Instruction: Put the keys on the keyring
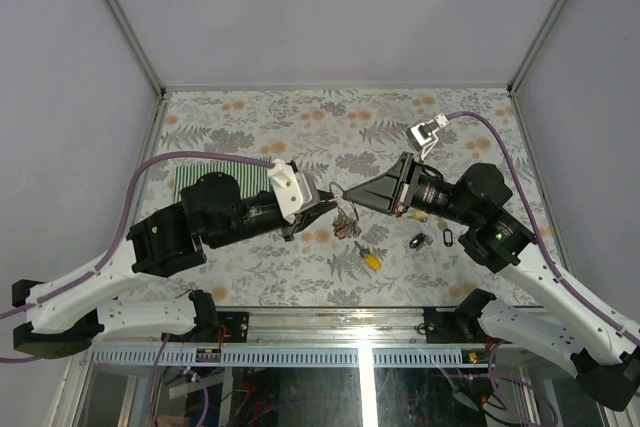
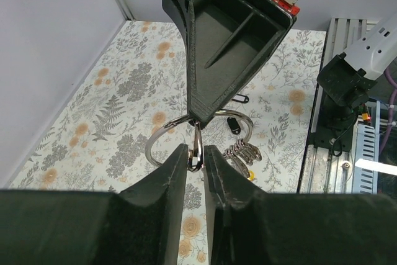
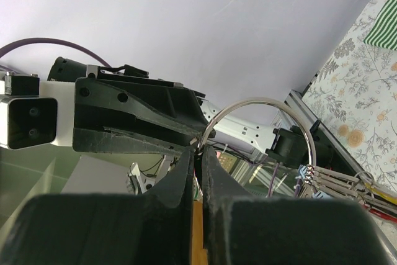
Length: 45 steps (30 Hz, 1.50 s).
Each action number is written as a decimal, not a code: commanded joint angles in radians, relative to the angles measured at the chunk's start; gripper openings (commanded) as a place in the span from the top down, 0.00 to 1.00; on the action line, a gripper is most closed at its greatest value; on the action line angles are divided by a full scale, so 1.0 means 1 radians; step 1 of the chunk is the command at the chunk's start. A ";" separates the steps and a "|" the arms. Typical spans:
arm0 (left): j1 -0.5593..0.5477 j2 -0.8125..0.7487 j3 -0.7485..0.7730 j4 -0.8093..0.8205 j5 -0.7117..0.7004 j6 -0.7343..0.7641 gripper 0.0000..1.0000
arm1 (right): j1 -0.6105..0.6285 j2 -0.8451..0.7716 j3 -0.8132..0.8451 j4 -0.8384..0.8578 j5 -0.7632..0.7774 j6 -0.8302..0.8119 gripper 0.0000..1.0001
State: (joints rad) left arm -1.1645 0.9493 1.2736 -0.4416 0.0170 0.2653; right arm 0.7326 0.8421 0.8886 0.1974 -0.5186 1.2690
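My right gripper point(image 1: 338, 190) is shut on the thin silver keyring point(image 3: 260, 99) and holds it above the table's middle; its tips point(image 3: 198, 148) pinch the wire. Several keys point(image 1: 348, 223) hang threaded on the ring and show in the right wrist view point(image 3: 335, 181). My left gripper point(image 1: 328, 207) meets it from the left. Its tips point(image 2: 196, 153) are closing on a small silver piece seen edge-on, touching the keyring point(image 2: 162, 130) just under the right gripper's tips point(image 2: 201, 115). A yellow-headed key point(image 1: 368, 258) and a black-headed key point(image 1: 418, 241) lie loose on the table.
A small black oval loop point(image 1: 447, 237) lies beside the black key. A green striped cloth point(image 1: 225, 179) lies at the left behind my left arm. A camera on a white bracket is mounted on the right arm. Grey walls enclose the floral tabletop point(image 1: 300, 117).
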 commanded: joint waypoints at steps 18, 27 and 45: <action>0.001 0.115 0.178 -0.152 -0.133 -0.160 1.00 | 0.008 -0.112 0.154 -0.256 0.182 -0.587 0.52; 0.012 0.337 0.394 -0.465 -0.155 -0.334 1.00 | 0.008 -0.289 0.008 -0.156 0.309 -1.083 0.47; 0.253 0.536 0.534 -0.732 0.185 -0.407 1.00 | 0.012 -0.272 -0.266 0.069 -0.005 -1.585 0.51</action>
State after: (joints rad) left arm -0.9146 1.4815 1.7611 -1.1549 0.1112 -0.1452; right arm 0.7338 0.5278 0.6300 0.1352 -0.4492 -0.2249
